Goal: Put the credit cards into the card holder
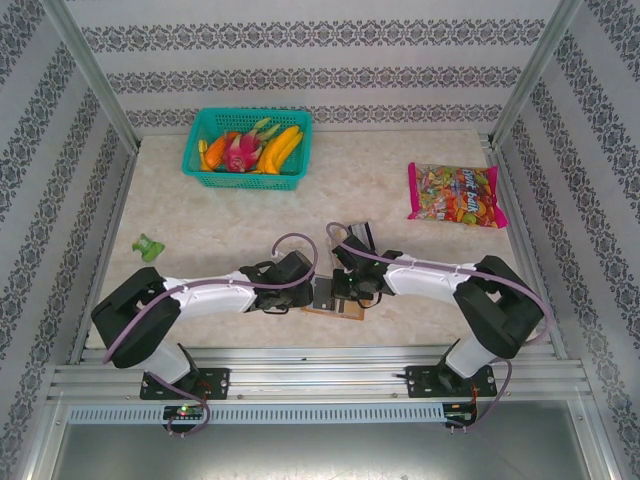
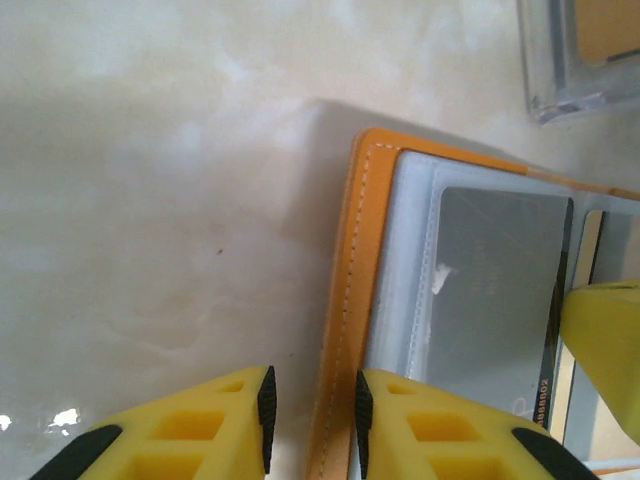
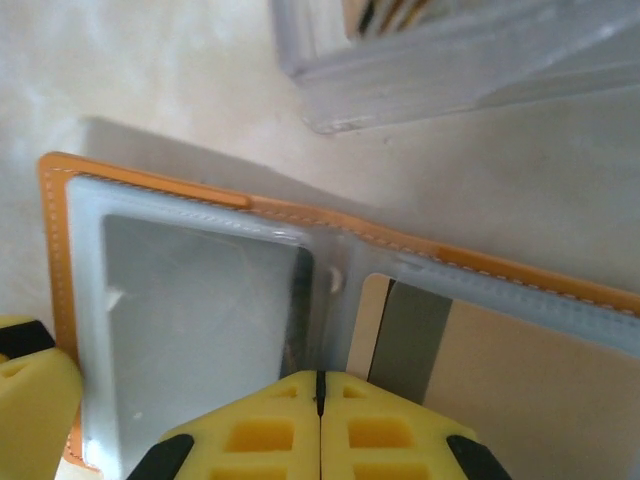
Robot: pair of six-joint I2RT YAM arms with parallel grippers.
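The card holder (image 2: 345, 300) lies open and flat on the marble table, orange border up, with clear inner sleeves (image 3: 85, 300). A grey credit card (image 2: 490, 290) sits inside the left sleeve. A beige card with a dark stripe (image 3: 470, 370) lies in the right sleeve. My left gripper (image 2: 312, 420) is open a little and straddles the holder's orange left edge, its right finger (image 2: 430, 430) lying over the sleeve. My right gripper (image 3: 320, 385) is shut with nothing between its fingers, its tips over the holder's middle fold. In the top view the holder (image 1: 345, 312) lies between both wrists.
A small clear plastic box (image 3: 450, 50) with more cards stands just beyond the holder. Farther back are a green basket of fruit (image 1: 248, 150), a bag of sweets (image 1: 455, 195) at the right and a small green object (image 1: 149, 247) at the left.
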